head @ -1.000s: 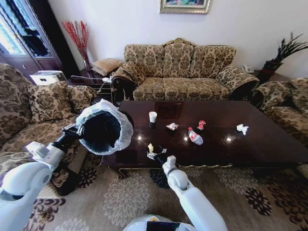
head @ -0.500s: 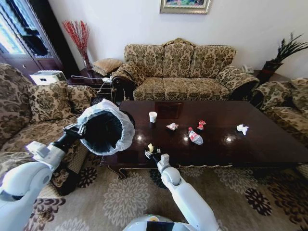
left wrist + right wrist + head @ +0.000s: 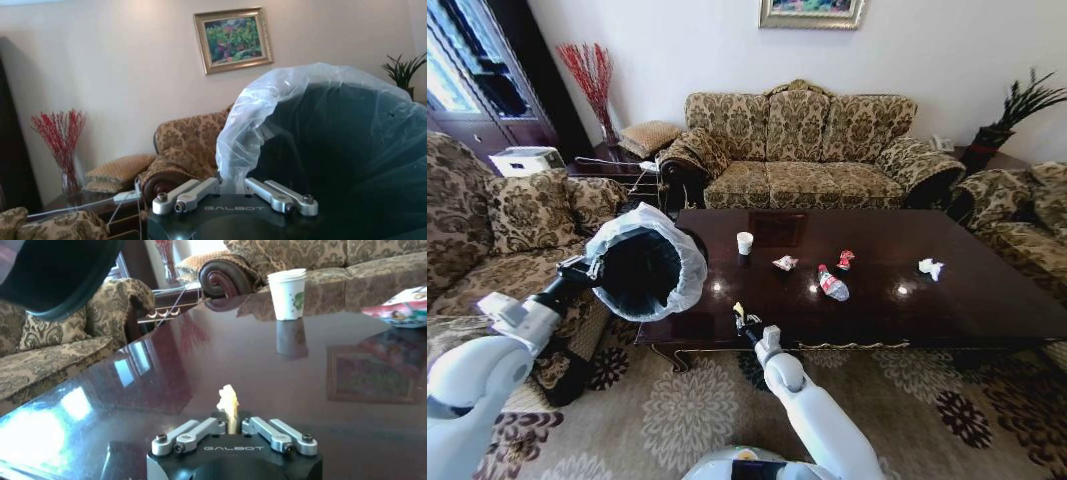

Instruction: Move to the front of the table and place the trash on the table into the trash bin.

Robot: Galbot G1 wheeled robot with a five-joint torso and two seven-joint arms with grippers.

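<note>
My right gripper [image 3: 743, 322] is over the front edge of the dark table [image 3: 967, 310], shut on a small yellow scrap [image 3: 738, 309]. In the right wrist view the scrap [image 3: 227, 399] stands upright between that gripper's [image 3: 231, 423] closed fingers, just above the table [image 3: 167, 390]. To the left of the table my left gripper [image 3: 587, 268] holds the black trash bin [image 3: 642, 268] tilted toward it, shut on the lined rim [image 3: 235, 165]. A white paper cup [image 3: 744, 243], a wrapper [image 3: 784, 263], a plastic bottle [image 3: 832, 284], a red-white piece [image 3: 845, 259] and a tissue [image 3: 930, 267] lie on the table.
A patterned sofa [image 3: 812, 150] stands behind the table, and armchairs flank it on the left [image 3: 497, 230] and right [image 3: 1027, 220]. Patterned carpet [image 3: 677, 410] lies in front. The bin's mouth [image 3: 60, 270] hangs beyond the table's left end in the right wrist view.
My right arm has shifted slightly left along the table's front edge, closing its fingers on the yellow scrap. The bin in my left gripper has barely moved.
</note>
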